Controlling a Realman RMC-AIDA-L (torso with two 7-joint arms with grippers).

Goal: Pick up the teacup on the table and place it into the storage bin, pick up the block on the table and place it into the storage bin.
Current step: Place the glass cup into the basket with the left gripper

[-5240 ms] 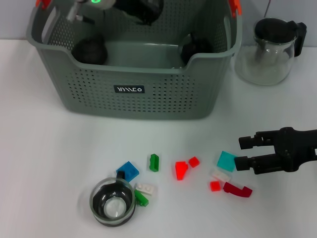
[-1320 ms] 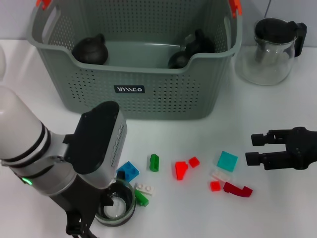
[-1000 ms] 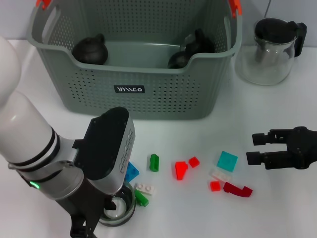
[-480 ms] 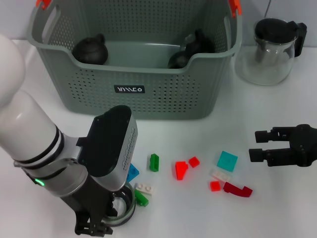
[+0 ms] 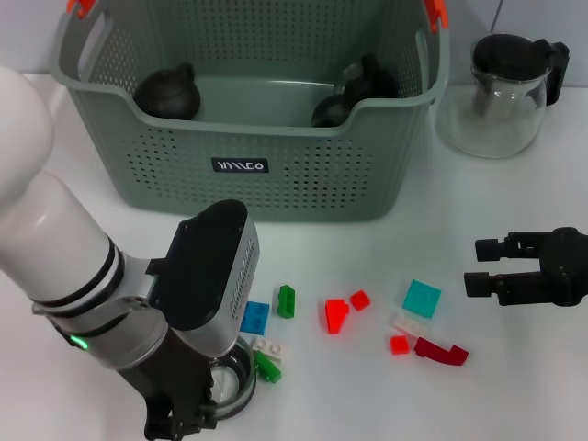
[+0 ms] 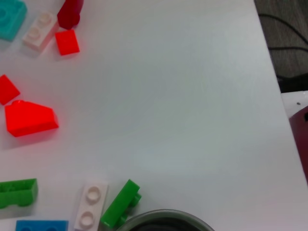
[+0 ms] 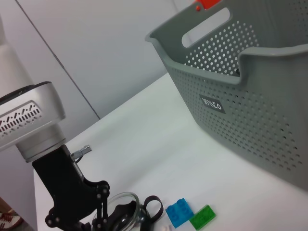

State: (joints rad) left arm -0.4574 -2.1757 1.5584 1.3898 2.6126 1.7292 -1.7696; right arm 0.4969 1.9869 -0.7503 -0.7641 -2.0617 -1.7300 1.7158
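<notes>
White table (image 5: 514, 202) ahead: I see the bin (image 5: 248, 175) holding two dark round pots, a glass pitcher (image 5: 503, 92) beside it. My left gripper (image 5: 188, 418) straddles the teacup (image 5: 234, 381) rim near me; I can't tell its grip. Blocks (image 5: 335, 314) lie scattered beside. My right gripper (image 5: 482, 266) hovers open, empty.

We see the bin (image 5: 276, 188) as matt grey-green perforated plastic, with glossy black rounded pieces (image 5: 167, 92) inside it. Right of the bin, the pitcher (image 5: 503, 92) is clear glass with a black plastic lid. In front of the bin, the teacup (image 5: 234, 386) is shiny glass, the blocks (image 5: 335, 314) glossy plastic, on a smooth white table (image 5: 514, 386).
</notes>
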